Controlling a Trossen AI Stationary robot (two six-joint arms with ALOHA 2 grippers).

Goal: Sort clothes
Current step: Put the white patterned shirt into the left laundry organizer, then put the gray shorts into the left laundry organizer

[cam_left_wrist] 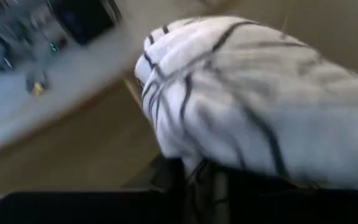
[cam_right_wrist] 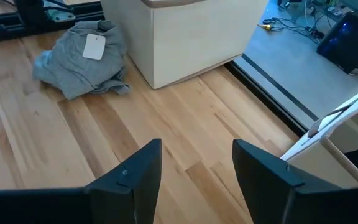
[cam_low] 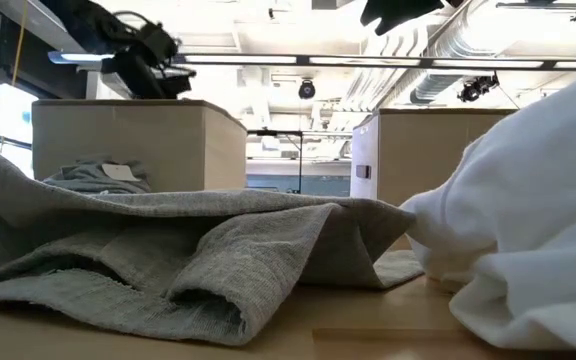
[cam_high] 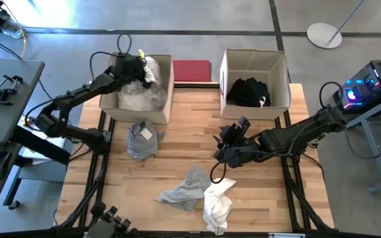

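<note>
Step in hand — drop-off. Left gripper (cam_high: 139,66) over the left box (cam_high: 167,99), striped garment (cam_left_wrist: 253,93) at its fingers; jaw state unclear. Right gripper (cam_right_wrist: 194,171) empty, jaws apart, mid-table. Next — release, fetch grey garment (cam_high: 141,139).

arms: two, dark, jointed | cabling: black, looped | right tool (cam_right_wrist: 196,177): two flat dark fingers
</note>
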